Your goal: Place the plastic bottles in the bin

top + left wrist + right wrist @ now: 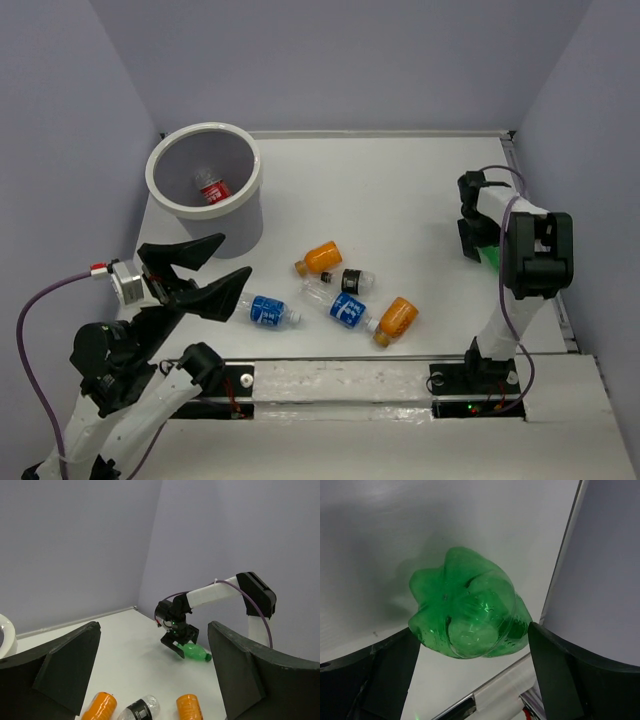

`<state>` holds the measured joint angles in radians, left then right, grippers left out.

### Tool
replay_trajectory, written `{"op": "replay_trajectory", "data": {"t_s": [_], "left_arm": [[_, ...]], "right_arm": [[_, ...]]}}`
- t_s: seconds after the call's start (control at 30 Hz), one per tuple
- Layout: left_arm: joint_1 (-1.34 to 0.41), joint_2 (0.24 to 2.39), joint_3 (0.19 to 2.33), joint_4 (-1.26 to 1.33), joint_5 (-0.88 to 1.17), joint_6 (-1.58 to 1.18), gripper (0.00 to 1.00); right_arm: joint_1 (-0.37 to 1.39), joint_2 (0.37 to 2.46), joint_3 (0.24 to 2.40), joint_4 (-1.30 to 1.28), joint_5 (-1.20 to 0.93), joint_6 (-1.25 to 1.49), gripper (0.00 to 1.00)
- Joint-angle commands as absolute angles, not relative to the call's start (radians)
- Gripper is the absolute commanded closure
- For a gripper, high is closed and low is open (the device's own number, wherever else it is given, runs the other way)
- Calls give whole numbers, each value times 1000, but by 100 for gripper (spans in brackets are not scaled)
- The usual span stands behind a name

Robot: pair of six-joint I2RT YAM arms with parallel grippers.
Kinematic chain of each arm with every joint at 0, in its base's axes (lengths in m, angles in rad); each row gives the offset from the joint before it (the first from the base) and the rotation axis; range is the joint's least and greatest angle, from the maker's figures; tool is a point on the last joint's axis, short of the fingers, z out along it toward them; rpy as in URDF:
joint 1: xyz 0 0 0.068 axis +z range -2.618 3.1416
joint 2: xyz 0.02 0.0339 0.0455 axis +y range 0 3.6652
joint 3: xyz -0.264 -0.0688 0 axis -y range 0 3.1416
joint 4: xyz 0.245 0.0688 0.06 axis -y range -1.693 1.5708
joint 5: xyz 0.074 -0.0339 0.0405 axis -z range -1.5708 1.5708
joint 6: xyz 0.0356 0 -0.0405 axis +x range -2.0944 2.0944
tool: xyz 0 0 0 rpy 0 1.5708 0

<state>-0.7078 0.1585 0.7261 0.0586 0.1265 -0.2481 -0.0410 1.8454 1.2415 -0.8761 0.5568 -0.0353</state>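
I see left tool [236, 255] gaping wide, empty; right tool [175, 647] straddles lobed translucent green plastic bottle [467, 612] lying on smooth white bench [400, 190]; cannot tell if gripped.

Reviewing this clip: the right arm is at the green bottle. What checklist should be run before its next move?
1. Green bottle lies inside the right gripper: ok.
2. Grip on it firm: cannot tell.
3. Left gripper open and empty: ok.
4. Bin upright, mouth uncovered: ok.
5. Low path to bin free: not ok, five bottles lie between; lifting likely needed.
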Motion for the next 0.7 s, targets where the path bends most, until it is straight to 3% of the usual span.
{"op": "replay_trajectory", "data": {"t_s": [0.0,0.1,0.2,0.4,0.53,0.67], "left_arm": [[-715,153,750,83,112,-227,1],[-715,152,750,81,107,-227,1],[-716,163,750,80,109,-224,1],[-716,189,747,78,114,-227,1],[-716,210,747,74,107,-227,1],[-709,236,750,71,81,-219,1]], "right_arm": [[-66,1902,1295,-844,560,-55,11],[-66,1902,1296,-798,505,-58,17],[-66,1875,1302,-766,476,-46,38],[-66,1766,1322,-727,453,-26,46],[-54,1599,1341,-681,330,-3,52],[118,1387,1362,-539,198,58,52]]}}
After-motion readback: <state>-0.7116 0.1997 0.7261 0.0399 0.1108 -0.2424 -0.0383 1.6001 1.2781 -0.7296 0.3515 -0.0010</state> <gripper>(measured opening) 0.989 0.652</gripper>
